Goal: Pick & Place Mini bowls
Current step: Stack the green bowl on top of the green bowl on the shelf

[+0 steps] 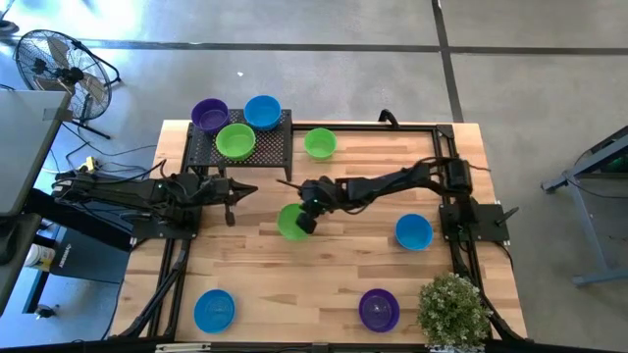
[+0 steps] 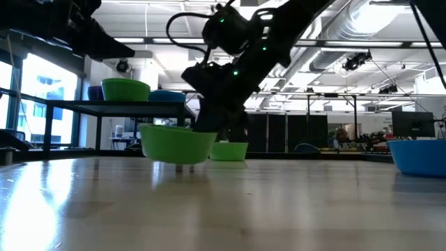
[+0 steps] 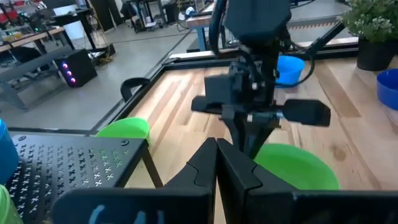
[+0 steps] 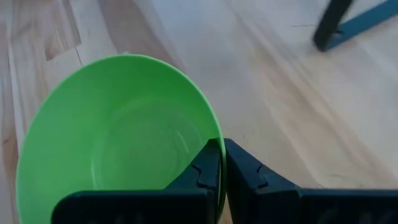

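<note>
My right gripper (image 1: pixel 306 222) (image 4: pixel 222 146) is shut on a bright green mini bowl (image 1: pixel 290 221) (image 2: pixel 178 143) at the middle of the table. Whether the bowl's base rests on the wood or hangs just above it does not show. My left gripper (image 1: pixel 247 189) (image 3: pixel 216 163) is shut, holds nothing, and hovers to the left of that bowl, near the black mesh rack (image 1: pixel 280 147). Purple (image 1: pixel 209 115), blue (image 1: pixel 262 111) and green (image 1: pixel 235 141) bowls stand on the rack. Another green bowl (image 1: pixel 320 143) sits on the table just right of it. My right gripper pinches the green bowl's rim (image 4: pixel 213 132) on the side toward the table's right edge. One finger (image 4: pixel 208 167) is inside the bowl and the other (image 4: pixel 244 169) outside. The fingers come from above, slanting in from the right. The bowl sits tilted, mouth up.
More bowls stand on the table: blue (image 1: pixel 413 231) at the right, blue (image 1: pixel 214 310) and purple (image 1: pixel 379 309) near the front edge. A potted plant (image 1: pixel 453 309) fills the front right corner. Bare wood lies between the held bowl and the front bowls.
</note>
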Robot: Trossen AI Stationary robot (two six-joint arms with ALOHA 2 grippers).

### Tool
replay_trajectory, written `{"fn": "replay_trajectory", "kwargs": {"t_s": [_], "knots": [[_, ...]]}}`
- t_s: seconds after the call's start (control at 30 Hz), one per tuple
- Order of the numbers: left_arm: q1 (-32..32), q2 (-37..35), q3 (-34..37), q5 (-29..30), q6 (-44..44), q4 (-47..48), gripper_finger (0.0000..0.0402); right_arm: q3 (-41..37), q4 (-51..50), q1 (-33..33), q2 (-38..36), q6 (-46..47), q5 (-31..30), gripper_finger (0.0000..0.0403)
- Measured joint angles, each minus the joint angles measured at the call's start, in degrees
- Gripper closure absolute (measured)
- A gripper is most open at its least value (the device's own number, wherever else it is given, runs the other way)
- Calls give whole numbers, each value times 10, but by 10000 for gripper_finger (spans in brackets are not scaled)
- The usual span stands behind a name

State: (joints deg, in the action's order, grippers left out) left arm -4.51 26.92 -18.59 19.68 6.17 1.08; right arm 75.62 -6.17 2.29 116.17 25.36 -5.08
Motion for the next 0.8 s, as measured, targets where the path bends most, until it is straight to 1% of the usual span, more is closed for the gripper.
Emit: {"fn": "replay_trajectory", "kwargs": {"t_s": [0.1, 0.27, 0.37, 0.47, 0.53, 0.6, 0.63, 0.7, 0.73, 0.8], "knots": [[0, 0, 0, -6, -4, 0, 396, 14, 11, 2, 16, -8, 12, 397], [0, 0, 0, -51, -4, 2, 396, 14, 17, 4, 21, -15, 8, 386], [0, 12, 0, -67, -3, 4, 396, 14, 22, 4, 21, -28, -11, 363], [0, 31, 0, -67, -12, 4, 396, 14, 40, 0, 21, -34, -32, 326], [0, 48, 0, -58, -25, -1, 396, 14, 42, -1, 15, -43, -34, 306], [0, 67, 0, -54, -31, -5, 396, 14, 35, -8, 1, -70, -43, 299], [0, 79, 0, -54, -33, -13, 396, 13, 31, -14, -7, -87, -59, 303], [0, 106, 0, -56, -33, -29, 396, 14, 21, -28, -24, -125, -98, 326], [0, 120, 0, -56, -32, -42, 396, 9, 23, -34, -31, -144, -112, 345], [0, 142, 0, -56, -30, -66, 396, -21, 60, -43, -46, -169, -121, 383]]}}
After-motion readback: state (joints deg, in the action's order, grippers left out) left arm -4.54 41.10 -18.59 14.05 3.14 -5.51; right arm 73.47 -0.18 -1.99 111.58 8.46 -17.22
